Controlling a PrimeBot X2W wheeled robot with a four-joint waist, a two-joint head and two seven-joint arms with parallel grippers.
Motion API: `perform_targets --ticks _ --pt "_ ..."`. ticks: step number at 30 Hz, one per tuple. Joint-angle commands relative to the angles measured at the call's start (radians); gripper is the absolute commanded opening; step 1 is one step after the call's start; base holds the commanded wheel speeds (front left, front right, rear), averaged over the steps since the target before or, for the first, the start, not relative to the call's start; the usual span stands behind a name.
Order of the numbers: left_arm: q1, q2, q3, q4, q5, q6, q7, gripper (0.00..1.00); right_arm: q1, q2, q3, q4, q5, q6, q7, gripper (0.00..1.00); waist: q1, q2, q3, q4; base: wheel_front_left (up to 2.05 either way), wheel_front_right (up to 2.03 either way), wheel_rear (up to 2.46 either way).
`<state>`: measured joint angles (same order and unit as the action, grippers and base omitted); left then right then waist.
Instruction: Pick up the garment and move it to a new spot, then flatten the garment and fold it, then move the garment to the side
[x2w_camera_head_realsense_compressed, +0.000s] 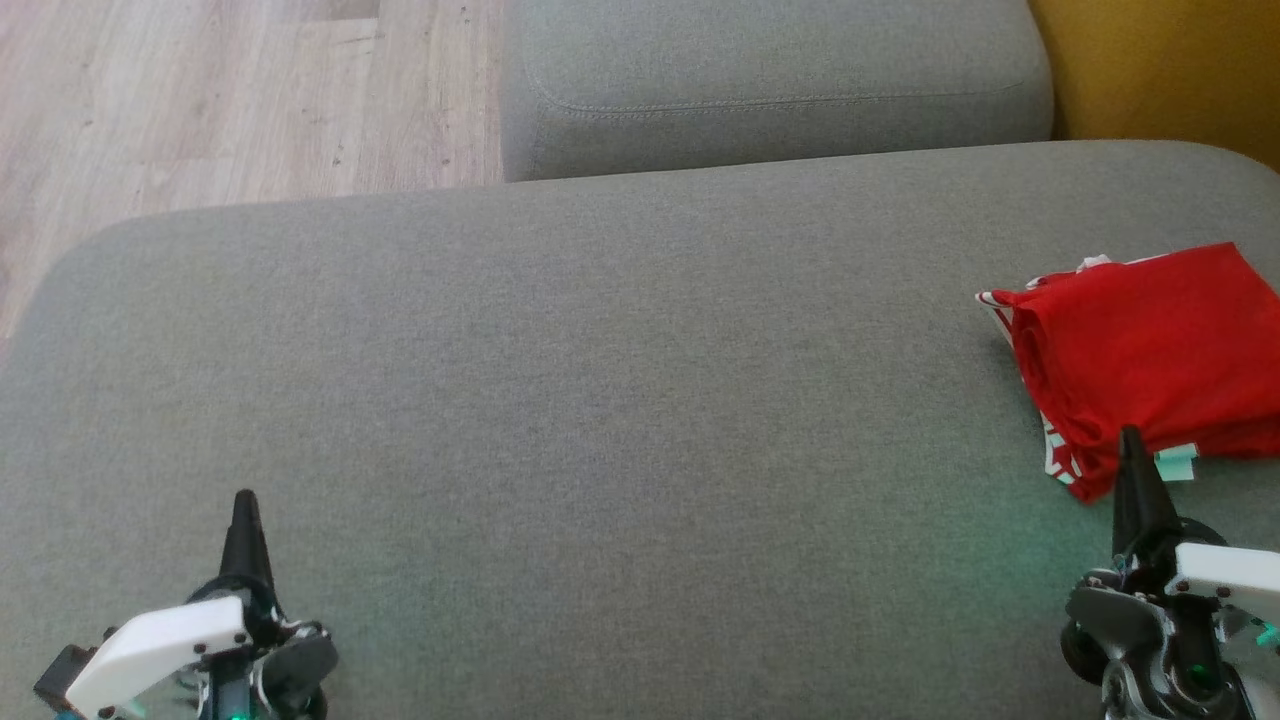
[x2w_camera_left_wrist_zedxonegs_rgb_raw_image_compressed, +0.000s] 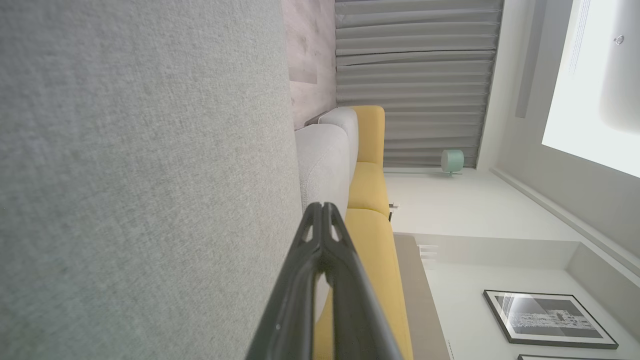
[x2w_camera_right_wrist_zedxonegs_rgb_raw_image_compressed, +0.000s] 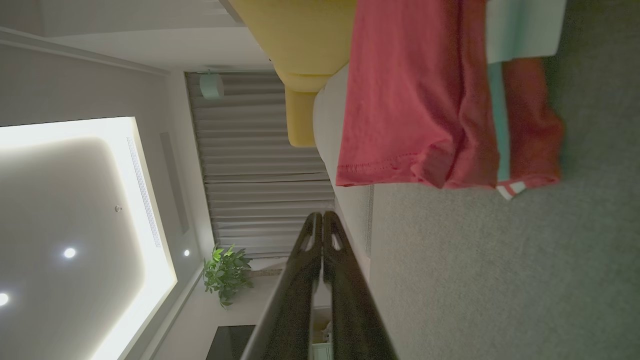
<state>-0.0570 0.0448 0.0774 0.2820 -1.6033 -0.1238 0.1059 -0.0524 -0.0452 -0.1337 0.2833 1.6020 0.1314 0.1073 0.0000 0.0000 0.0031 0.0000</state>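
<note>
A folded red garment (x2w_camera_head_realsense_compressed: 1150, 350) with white and teal trim lies at the right edge of the grey couch seat (x2w_camera_head_realsense_compressed: 600, 400). My right gripper (x2w_camera_head_realsense_compressed: 1131, 436) is shut and empty at the lower right, its tip just in front of the garment's near edge. In the right wrist view the garment (x2w_camera_right_wrist_zedxonegs_rgb_raw_image_compressed: 420, 100) lies ahead of the shut fingers (x2w_camera_right_wrist_zedxonegs_rgb_raw_image_compressed: 322, 216), apart from them. My left gripper (x2w_camera_head_realsense_compressed: 244, 497) is shut and empty at the lower left, far from the garment. Its fingers (x2w_camera_left_wrist_zedxonegs_rgb_raw_image_compressed: 322, 206) are pressed together in the left wrist view.
A second grey cushion (x2w_camera_head_realsense_compressed: 770, 80) sits behind the seat. Wooden floor (x2w_camera_head_realsense_compressed: 200, 90) lies at the upper left, beyond the seat's rounded left edge. A yellow sofa part (x2w_camera_head_realsense_compressed: 1160, 60) stands at the upper right.
</note>
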Motion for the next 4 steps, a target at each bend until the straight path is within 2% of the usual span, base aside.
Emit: perform_targets --ticks 1,4 --pt "-0.051 0.005 0.036 -0.037 -0.006 -0.007 0.007 0.0 -0.056 -0.005 0.02 -0.039 0.007 -0.001 0.006 0.0 0.0 0.0 0.0 0.0 0.0 0.0 0.0" --pt "-0.051 0.005 0.036 -0.037 -0.006 -0.007 0.007 0.0 -0.056 -0.005 0.02 -0.039 0.007 -0.001 0.006 0.0 0.0 0.0 0.0 0.0 0.0 0.0 0.0"
